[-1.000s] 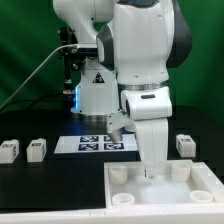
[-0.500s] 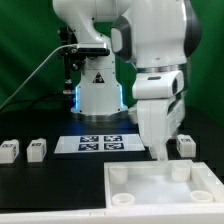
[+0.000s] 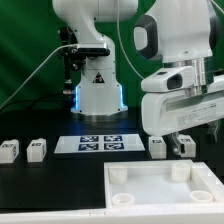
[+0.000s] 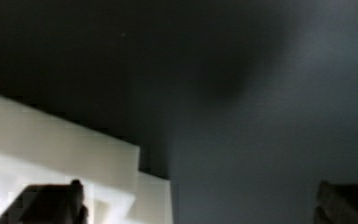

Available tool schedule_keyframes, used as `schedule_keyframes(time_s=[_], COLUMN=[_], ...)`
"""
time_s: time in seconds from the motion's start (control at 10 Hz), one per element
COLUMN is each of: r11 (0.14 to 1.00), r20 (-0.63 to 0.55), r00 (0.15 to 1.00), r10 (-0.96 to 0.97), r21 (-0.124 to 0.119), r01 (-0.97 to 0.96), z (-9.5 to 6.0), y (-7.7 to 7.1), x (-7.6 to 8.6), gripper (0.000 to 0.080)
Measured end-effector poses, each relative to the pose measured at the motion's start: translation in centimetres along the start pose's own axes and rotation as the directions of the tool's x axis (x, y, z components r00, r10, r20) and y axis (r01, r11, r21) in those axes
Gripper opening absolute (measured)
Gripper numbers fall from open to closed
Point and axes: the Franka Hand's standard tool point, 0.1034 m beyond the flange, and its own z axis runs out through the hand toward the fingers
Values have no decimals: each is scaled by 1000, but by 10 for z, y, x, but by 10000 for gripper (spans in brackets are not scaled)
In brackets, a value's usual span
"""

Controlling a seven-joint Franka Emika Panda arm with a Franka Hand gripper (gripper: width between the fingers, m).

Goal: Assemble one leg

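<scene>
Jaws stand spread wide with nothing between them, as the wrist view shows: the gripper hangs open over dark ground, with a pale surface to one side that I cannot identify for certain. I judge them opened in readiness for a grasp not yet made. On the exterior view's right, the arm fills the upper part of the frame, its hand turned level above the back row of parts. Below it, the black tabletop carries the white panel, which lies flat at the front with its round corner sockets facing up, probably so that a post can be set in from above. Behind stands the robot's white pedestal, marked with a black warning triangle; no words on it can be read. The marker board lies flat before it, showing several square tags. The leg sits just under the hand, near the panel's back edge, with a second leg just beside it but apart; which one the arm means to take I cannot tell. Two spare legs wait well apart at the exterior view's left. Each part is spaced from its neighbours, seemingly to leave the jaws room. Their tags are only patterns, with no legible writing.
</scene>
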Motion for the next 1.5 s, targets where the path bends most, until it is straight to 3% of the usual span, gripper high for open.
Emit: schedule_keyframes(time_s=[0.2,0.3,0.4,0.5,0.8,1.1,1.2,1.3,1.4,1.5], r11=[992,983,981,977,968,968,962,964,965,966], r20=[19,91,113,224,463,705,781,836,800,796], r00=[992,979,975,951,856,681,587,512,565,572], r10=[124,182,194,211,232,197,214,198,201,200], r21=[6,2,-1,-9,-25,-29,-63,-71,-62,-61], r01=[-124,-183,-195,-215,-249,-250,-267,-258,-255,-253], z=[1,4,3,2,2,2,2,7,17,14], y=[-3,-9,-11,-15,-19,-21,-26,-33,-36,-36], x=[-4,-15,-17,-25,-24,-29,-39,-43,-33,-35], gripper=[649,649,649,649,649,649,649,649,649,649])
